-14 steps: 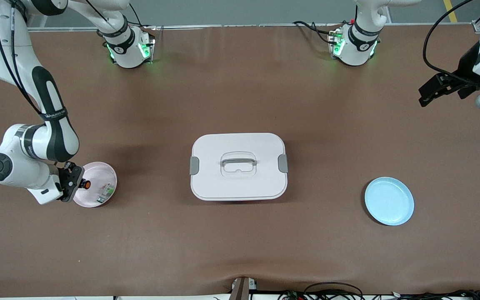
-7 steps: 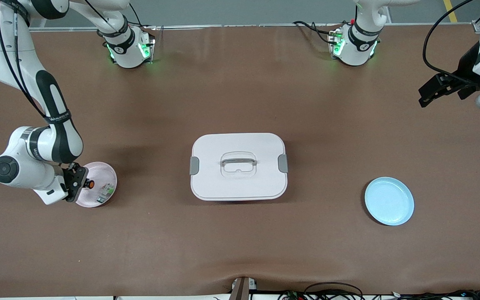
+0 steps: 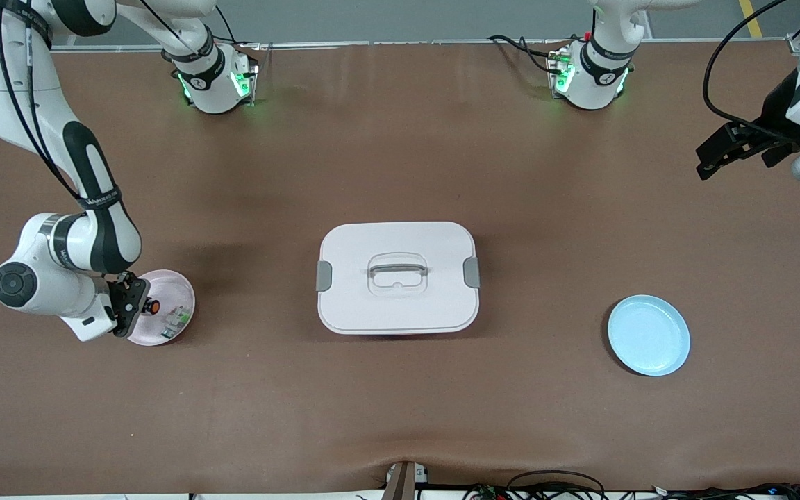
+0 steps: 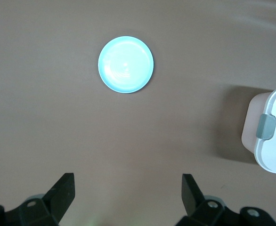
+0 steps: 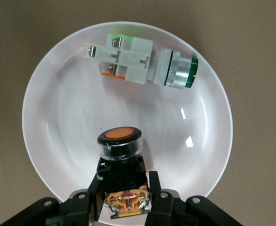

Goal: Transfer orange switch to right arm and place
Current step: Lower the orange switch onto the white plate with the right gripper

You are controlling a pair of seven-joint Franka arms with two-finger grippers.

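Right gripper (image 5: 125,195) clamping switch (image 5: 120,155) by black body, over pink plate (image 3: 181,288). Judging light, rigid, slick; gripping mid-body, not cap. Left gripper (image 4: 128,193) waiting, jaws wide, empty.

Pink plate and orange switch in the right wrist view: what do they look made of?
Pink plate: likely glossy plastic or melamine; smooth, with sharp light glints on the rim slope. Orange switch: looks like moulded black plastic with a matte orange cap and a silvery metal collar; brassy terminals show at its base, where the right gripper's jaws hold it.
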